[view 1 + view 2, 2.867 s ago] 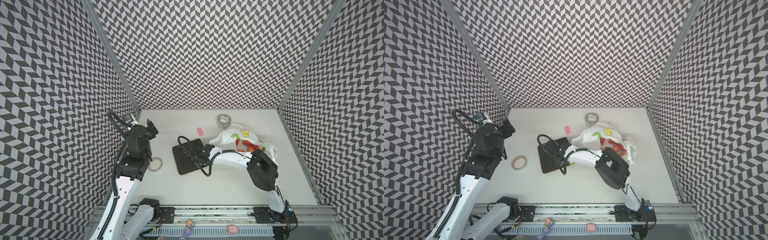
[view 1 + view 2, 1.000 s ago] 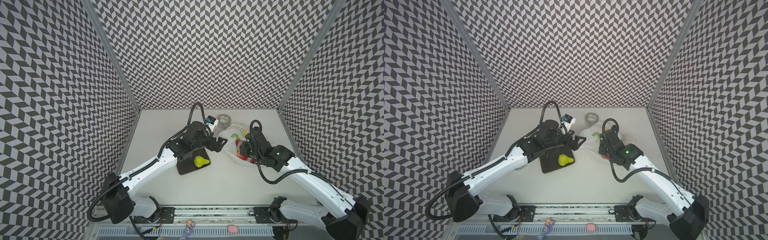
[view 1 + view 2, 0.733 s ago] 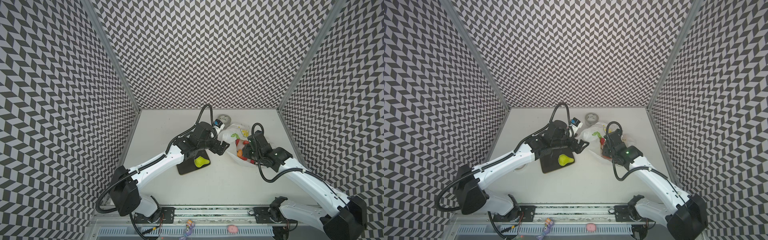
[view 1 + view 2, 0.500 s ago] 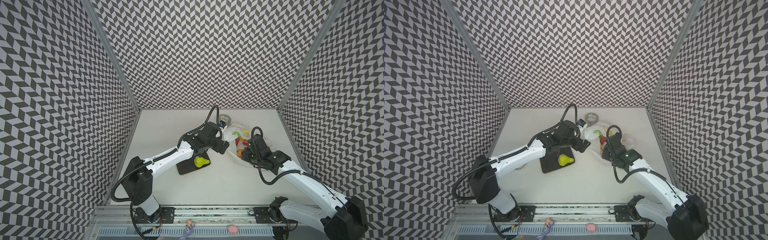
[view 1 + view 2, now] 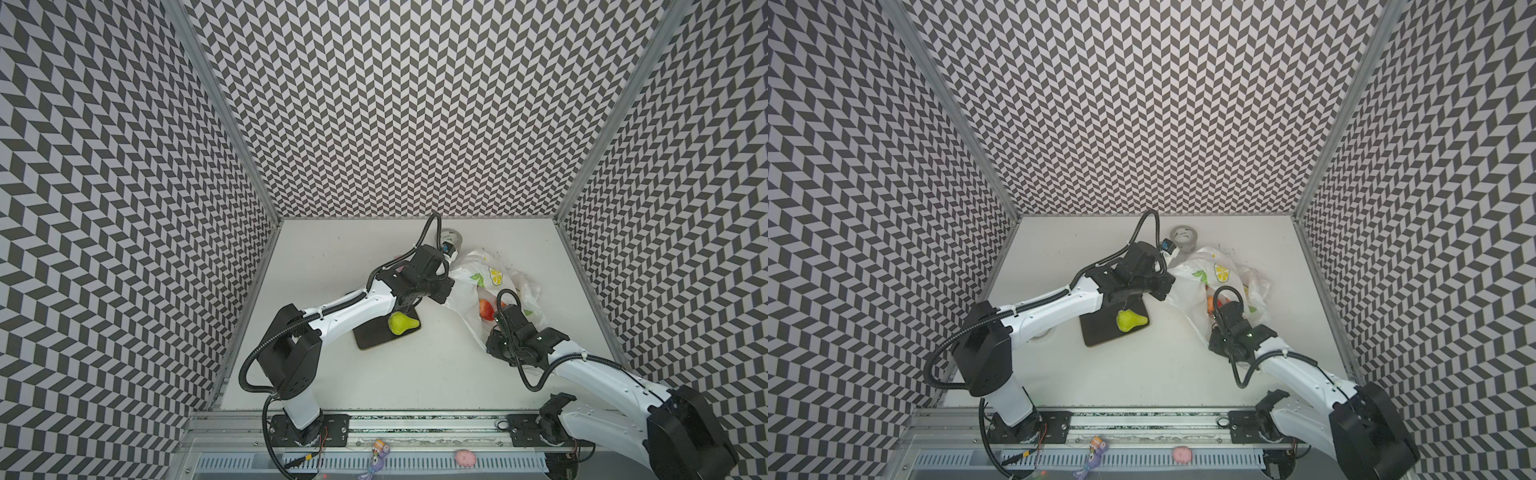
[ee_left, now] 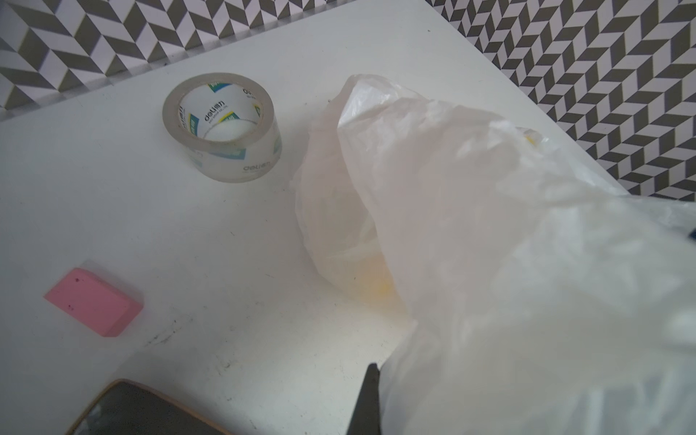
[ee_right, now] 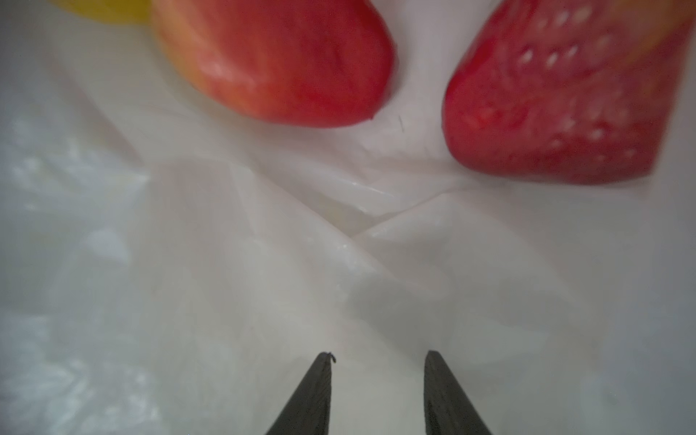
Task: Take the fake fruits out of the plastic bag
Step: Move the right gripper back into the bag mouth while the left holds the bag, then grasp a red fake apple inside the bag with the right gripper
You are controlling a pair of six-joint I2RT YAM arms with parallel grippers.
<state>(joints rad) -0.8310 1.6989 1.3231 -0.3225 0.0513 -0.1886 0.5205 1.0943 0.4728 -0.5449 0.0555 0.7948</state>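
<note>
The white plastic bag (image 5: pixel 490 274) (image 5: pixel 1208 272) printed with lemons lies at the back right. My left gripper (image 5: pixel 446 291) (image 6: pixel 376 371) is shut on the bag's left edge; one dark finger (image 6: pixel 367 399) shows and film hides the other. My right gripper (image 5: pixel 496 322) (image 7: pixel 379 356) stands open inside the bag's mouth with only film (image 7: pixel 226 263) under its tips. Just ahead of it lie a red-orange peach (image 7: pixel 278 60) (image 5: pixel 485 308), a red strawberry (image 7: pixel 557 105) and a yellow lemon (image 7: pixel 105 9). A green pear (image 5: pixel 400 323) (image 5: pixel 1128 321) rests on the dark board.
A dark board (image 5: pixel 374 338) lies left of the bag. A clear tape roll (image 5: pixel 1185 239) (image 6: pixel 222 128) stands behind the bag, and a pink eraser block (image 6: pixel 94 301) lies near it. Another tape ring (image 5: pixel 1042 332) sits under the left arm. Patterned walls close three sides.
My left arm swung right past the board to the bag, and its jaws closed on the bag's edge. My right gripper drew back slightly toward the front and narrowed a little.
</note>
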